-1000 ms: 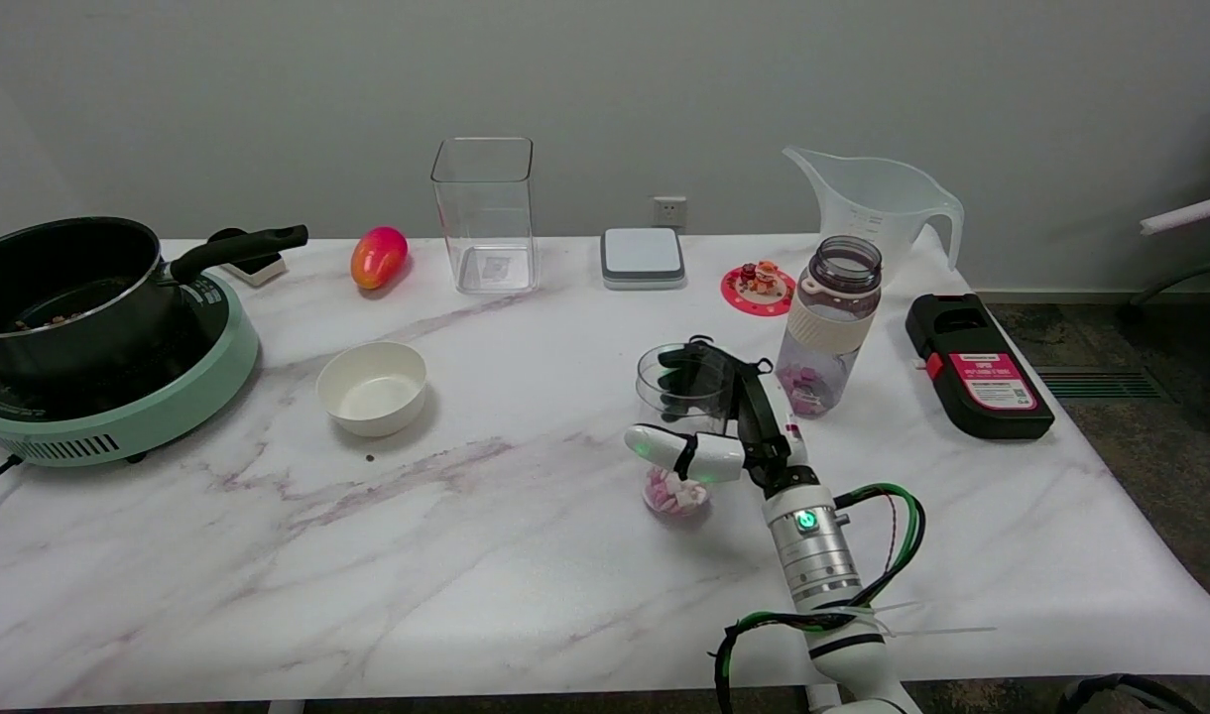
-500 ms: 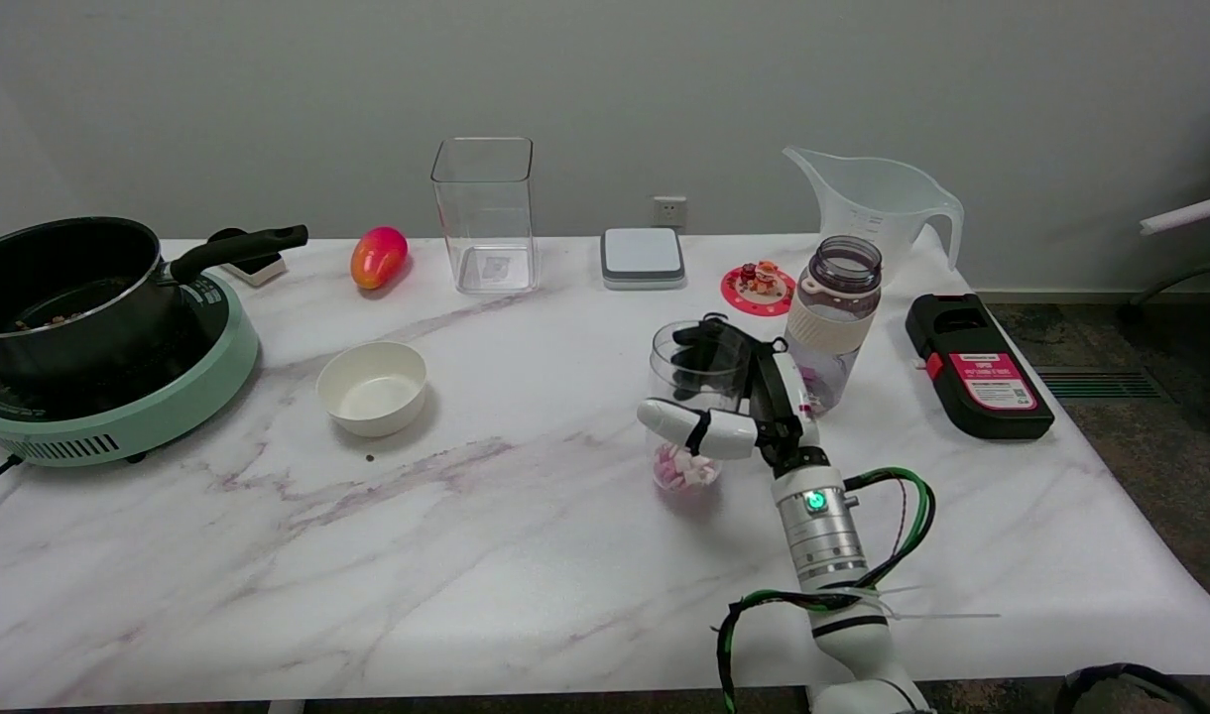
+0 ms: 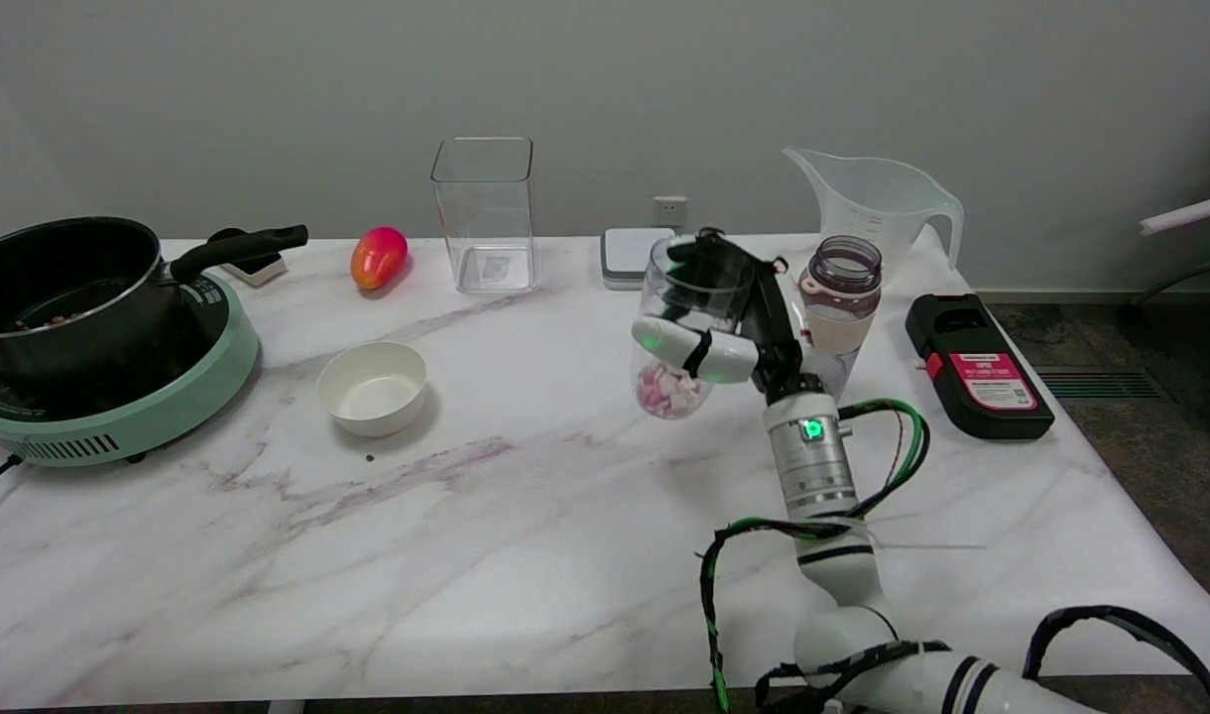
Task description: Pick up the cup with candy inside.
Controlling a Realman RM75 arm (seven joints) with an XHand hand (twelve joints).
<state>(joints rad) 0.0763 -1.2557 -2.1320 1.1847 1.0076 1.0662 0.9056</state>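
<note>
We see the right arm (image 3: 843, 585) as a run of white rounded segments, with black bands near its base at the lower edge. Its wrist is a ribbed silver cylinder (image 3: 808, 466) carrying a small green light (image 3: 812, 429). Green-and-black cables (image 3: 888, 466) (with a thin red wire among them) loop beside the wrist and trail down. The right hand (image 3: 729, 317) is black with glossy white shells, one fingertip glowing green.

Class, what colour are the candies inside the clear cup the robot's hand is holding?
Pink and white candies, seen through the bottom of the clear cup in the right hand; head view.
</note>
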